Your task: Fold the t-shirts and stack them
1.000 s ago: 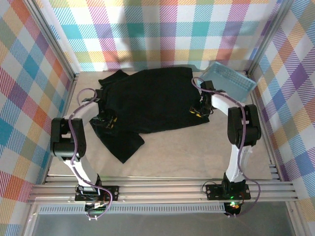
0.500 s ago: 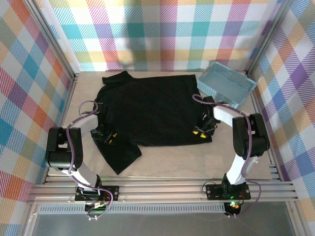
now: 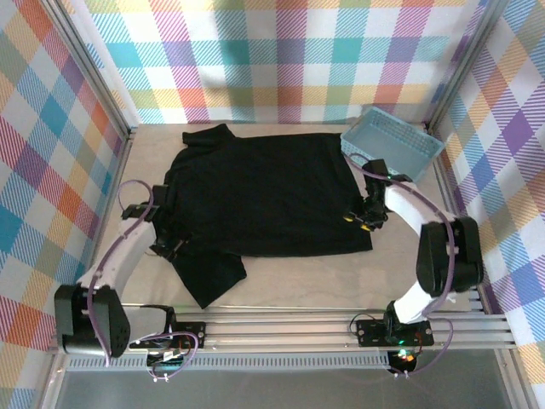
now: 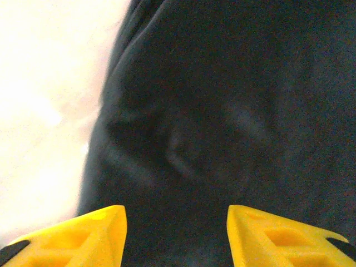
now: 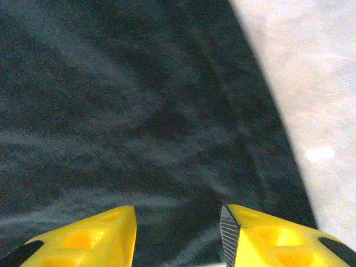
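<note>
Black t-shirt point(image 3: 264, 192) spread flat on the table point(image 3: 341, 273), one far corner just beside the light blue basket point(image 3: 393, 146). Its long axis runs across the table: what appears to be the hem lies on the basket's side and the shoulders on the side away from the basket, with one sleeve point(image 3: 209, 277) splayed toward the arm bases.

The right gripper point(image 3: 364, 220) hangs over the shirt's near corner on the basket's side. Its yellow fingers point(image 5: 83, 236) stand apart over the cloth beside the shirt's edge, with nothing pinched between them. The left gripper point(image 3: 167, 248) sits well apart from the basket, at the root of the splayed sleeve. Its fingers point(image 4: 83, 233) are likewise parted over rumpled fabric, holding nothing.

The cloth lies directly beneath both grippers. Each arm is nearer its own end of the near long edge, so a lengthwise fold would likely call for both arms.
</note>
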`<state>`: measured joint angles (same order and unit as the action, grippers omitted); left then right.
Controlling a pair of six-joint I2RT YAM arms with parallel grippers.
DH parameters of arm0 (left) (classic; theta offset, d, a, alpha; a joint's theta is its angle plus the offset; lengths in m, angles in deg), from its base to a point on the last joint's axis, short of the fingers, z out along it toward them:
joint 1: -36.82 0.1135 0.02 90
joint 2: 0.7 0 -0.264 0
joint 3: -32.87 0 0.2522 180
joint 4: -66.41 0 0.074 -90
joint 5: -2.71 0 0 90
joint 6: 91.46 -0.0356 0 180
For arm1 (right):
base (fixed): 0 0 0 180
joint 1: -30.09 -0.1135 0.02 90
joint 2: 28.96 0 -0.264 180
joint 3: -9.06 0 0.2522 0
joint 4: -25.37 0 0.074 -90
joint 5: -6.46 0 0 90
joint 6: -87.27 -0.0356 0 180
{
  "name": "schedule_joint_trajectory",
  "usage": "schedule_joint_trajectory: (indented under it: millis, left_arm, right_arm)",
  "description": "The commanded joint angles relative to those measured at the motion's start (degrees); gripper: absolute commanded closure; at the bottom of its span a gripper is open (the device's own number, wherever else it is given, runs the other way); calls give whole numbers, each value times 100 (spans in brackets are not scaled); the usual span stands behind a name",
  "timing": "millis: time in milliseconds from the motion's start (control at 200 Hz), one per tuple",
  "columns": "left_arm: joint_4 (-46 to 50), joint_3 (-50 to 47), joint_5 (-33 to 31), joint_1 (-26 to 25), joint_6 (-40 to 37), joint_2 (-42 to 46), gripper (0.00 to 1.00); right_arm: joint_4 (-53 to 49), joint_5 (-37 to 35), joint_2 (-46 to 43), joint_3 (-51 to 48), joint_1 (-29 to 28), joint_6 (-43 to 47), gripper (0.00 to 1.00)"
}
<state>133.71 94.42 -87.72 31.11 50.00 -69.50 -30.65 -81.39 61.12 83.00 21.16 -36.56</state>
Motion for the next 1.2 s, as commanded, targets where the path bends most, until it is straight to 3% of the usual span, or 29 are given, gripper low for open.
schedule_joint_trajectory:
  millis: [0, 170, 470, 615, 755, 910, 1195]
  left_arm:
    - [1022, -647, 358, -441, 534, 267, 51]
    - [1137, -1071, 733, -1122, 794, 295, 51]
    - [114, -1480, 1321, -1837, 1077, -618, 51]
    - [-324, -1644, 1369, -2055, 1147, -1003, 61]
    - [-530, -1739, 1194, -2109, 1013, -1410, 83]
    - [-502, -1958, 1114, -2104, 1046, -952, 100]
    - [401, -2066, 992, -2109, 936, 60, 100]
  right_arm:
    - [-366, 327, -670, -600, 275, -499, 55]
    - [-355, 655, -1241, -1202, 614, -787, 54]
    - [-299, 711, -1160, -1301, 899, -766, 54]
    - [-321, 653, -1152, -1312, 998, -761, 54]
    - [-128, 742, -1053, -1368, 1056, -918, 54]
    - [200, 965, -875, -1628, 1124, -1196, 56]
    - [594, 837, -616, -1839, 1189, -1093, 58]
